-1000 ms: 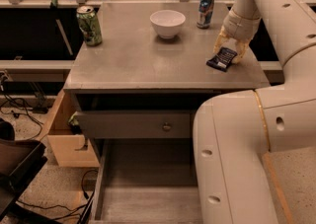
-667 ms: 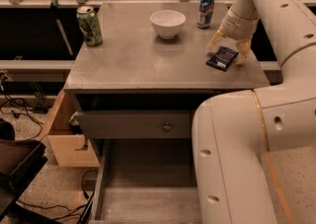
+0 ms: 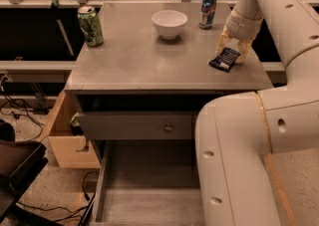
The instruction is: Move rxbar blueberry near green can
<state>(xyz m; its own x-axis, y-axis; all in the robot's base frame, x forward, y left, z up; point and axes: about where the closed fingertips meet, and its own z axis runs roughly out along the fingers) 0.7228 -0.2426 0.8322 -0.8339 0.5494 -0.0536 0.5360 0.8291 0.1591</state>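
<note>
Starting at the gripper (image 3: 232, 52): it's down at the right front part of the grey table (image 3: 134, 65), with its two pale fingers (image 3: 221, 42) either side of the far end of the rxbar blueberry (image 3: 224, 61) and still closing, so we don't read that as a grip on the bar yet. The bar lies flat on the table top, near end toward the table's right front edge. Compared with a second ago, hardly anything has shifted. The wrist nudged a touch right and down, and the bar is in pretty much the same spot. Just behind the gripper stands the blue and white can (image 3: 208, 9), and the white bowl (image 3: 169, 23) is left of that, mid-back of the table. The green can (image 3: 90, 26) is way over at the back left corner, well apart from the bar, unmoved. Below the top there's a shut drawer with a knob (image 3: 168, 128) and a lower drawer (image 3: 149, 190) pulled open.
</note>
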